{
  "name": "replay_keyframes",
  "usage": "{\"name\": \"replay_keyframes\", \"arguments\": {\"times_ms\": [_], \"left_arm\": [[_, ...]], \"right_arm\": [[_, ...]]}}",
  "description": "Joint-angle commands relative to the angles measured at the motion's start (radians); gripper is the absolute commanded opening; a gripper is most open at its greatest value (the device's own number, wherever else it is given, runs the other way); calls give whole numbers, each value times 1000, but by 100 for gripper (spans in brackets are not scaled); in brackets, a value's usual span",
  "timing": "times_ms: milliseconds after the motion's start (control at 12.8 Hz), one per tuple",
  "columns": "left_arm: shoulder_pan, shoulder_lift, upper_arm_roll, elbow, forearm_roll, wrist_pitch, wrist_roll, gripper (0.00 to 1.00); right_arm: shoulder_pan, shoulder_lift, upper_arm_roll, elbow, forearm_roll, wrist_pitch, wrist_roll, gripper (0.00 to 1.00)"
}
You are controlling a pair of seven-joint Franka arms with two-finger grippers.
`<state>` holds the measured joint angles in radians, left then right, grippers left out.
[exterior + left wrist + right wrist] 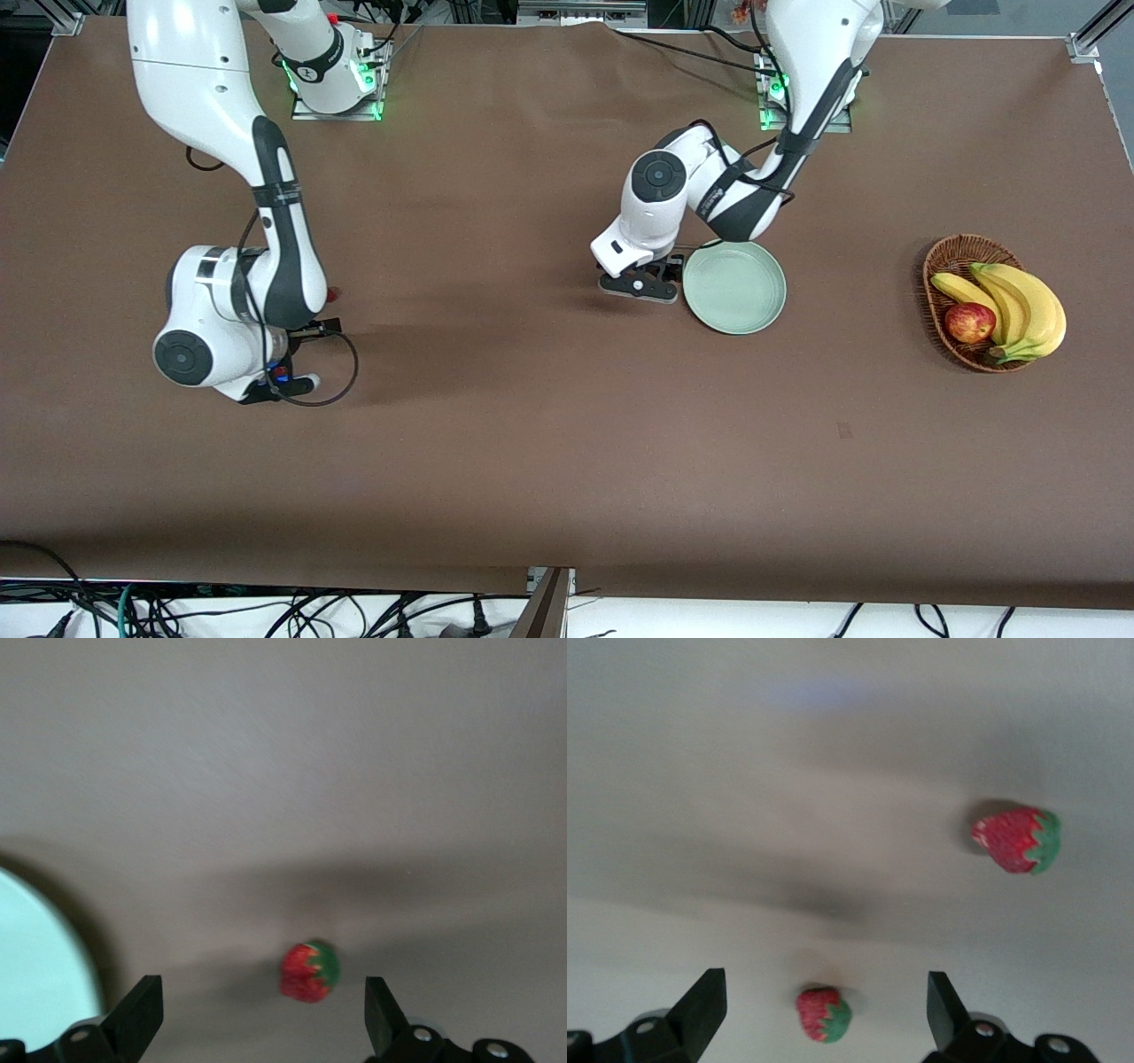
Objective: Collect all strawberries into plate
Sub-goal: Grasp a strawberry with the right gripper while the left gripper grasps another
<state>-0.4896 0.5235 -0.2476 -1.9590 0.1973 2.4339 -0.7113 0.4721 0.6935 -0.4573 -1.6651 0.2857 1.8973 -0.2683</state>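
Front view: left gripper [640,282] low beside plate [734,287], toward right arm's end; right gripper [282,377] low over cloth; a berry partly visible near it, plate empty.

Left wrist: jaws spread, nothing held, strawberry [310,972] centred between fingers [142,1014]. Best: descend straight, close gently.

Right wrist: jaws spread, empty; near strawberry [823,1014] between fingers, second strawberry [1017,840] well apart.

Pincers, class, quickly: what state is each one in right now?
Left pincer: open, holding nothing, over a strawberry beside the plate.
Right pincer: open, holding nothing, over another strawberry.
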Motion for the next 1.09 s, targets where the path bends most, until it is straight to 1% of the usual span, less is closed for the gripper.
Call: {"name": "replay_keyframes", "arguments": {"times_ms": [0,78,156,234,312,391,469,547,625,781,859,1016], "left_arm": [[-44,46,16,12,153,25,-129,100],[-44,59,14,12,201,27,-155,100],[-46,73,14,17,215,27,-184,100],[-47,75,14,20,217,33,-191,92],[-47,76,13,20,217,36,-191,73],[-46,75,13,20,217,36,-192,40],[-46,75,13,22,217,36,-192,22],[-44,70,13,25,217,34,-189,10],[-41,67,11,28,218,28,-180,5],[-32,49,11,28,215,18,-180,4],[-27,33,11,31,217,-30,-178,4],[-20,1,11,83,209,-187,-118,4]], "right_arm": [[16,-112,11,-192,16,101,-12,100],[17,-126,11,-238,16,124,-12,99],[17,-144,14,-280,16,152,-12,99],[20,-164,15,-327,16,186,-12,99],[25,-181,17,-369,16,221,-12,99],[29,-189,19,-398,15,242,-12,98],[34,-190,20,-403,16,244,-12,94],[43,-192,20,-406,16,240,-11,85],[46,-195,20,-407,16,238,-9,74],[49,-192,20,-407,16,243,-8,55],[49,-187,20,-404,16,246,-8,53],[49,-183,19,-398,16,249,-9,52]]}}
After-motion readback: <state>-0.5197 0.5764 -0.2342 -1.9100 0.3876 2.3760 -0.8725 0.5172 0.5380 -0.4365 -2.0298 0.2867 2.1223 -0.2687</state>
